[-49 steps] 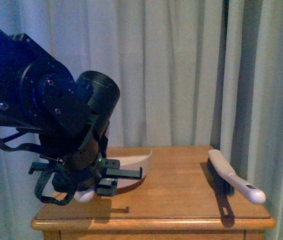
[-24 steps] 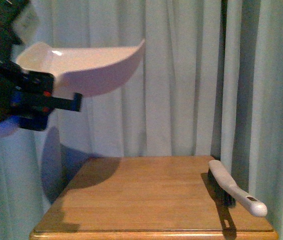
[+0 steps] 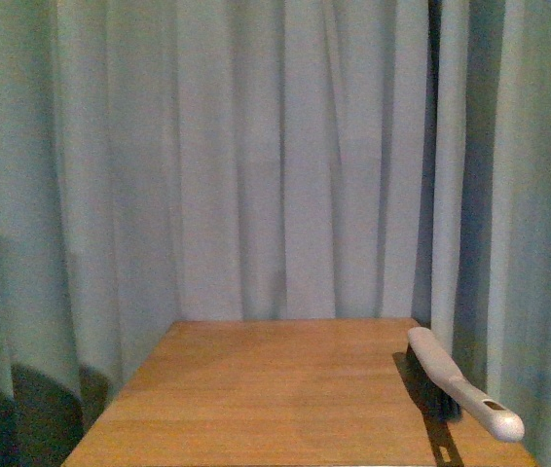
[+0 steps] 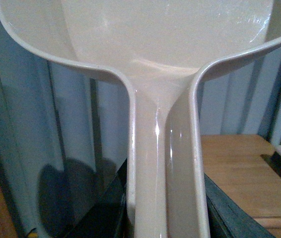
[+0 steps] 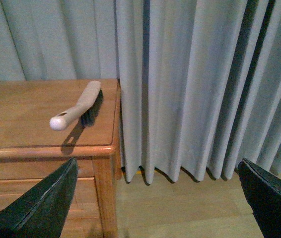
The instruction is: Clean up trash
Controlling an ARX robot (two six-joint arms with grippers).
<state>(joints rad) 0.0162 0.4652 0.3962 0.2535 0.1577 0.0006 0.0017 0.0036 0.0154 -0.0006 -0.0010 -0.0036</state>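
My left gripper is shut on the handle of a cream plastic dustpan, which fills the left wrist view; its pan looks empty. Neither arm shows in the front view. My right gripper is open and empty, held off the side of the wooden table above the floor. A white hand brush with dark bristles lies on the table's right edge; it also shows in the right wrist view. No crumpled paper wad shows in any view.
Pale grey curtains hang close behind and beside the table. In the right wrist view the table front has drawers, and a wooden floor lies beside it.
The left arm with the dustpan rose from the tabletop, lifted up and to the left, and has left the front view. The brush has not moved.
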